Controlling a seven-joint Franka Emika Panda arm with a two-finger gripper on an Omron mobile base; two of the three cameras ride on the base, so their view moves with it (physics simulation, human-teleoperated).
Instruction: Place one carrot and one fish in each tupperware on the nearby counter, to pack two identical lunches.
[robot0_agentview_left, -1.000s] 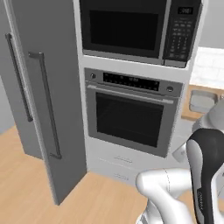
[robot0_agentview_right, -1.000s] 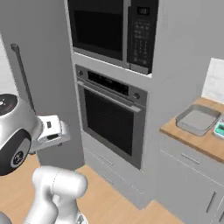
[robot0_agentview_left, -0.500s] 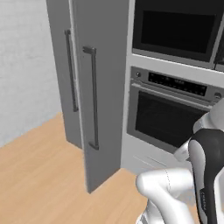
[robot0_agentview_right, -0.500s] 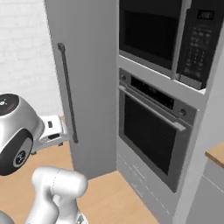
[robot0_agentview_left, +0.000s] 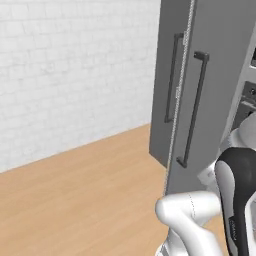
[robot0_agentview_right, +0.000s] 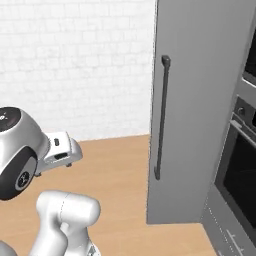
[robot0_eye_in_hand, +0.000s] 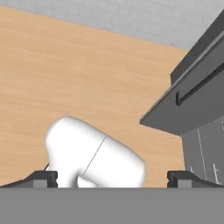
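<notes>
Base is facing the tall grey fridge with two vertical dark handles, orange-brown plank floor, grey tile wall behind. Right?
Not quite: the wall behind is white brick, not grey tile, as the right base view shows. The tall grey fridge with two vertical dark handles and the orange-brown plank floor are right.

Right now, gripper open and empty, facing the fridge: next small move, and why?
Probably keep driving the base around the open right door, towards the fridge's inside. The gripper is open and holds nothing, the right fridge door stands open, and no carrot, fish or tray is in view.
</notes>
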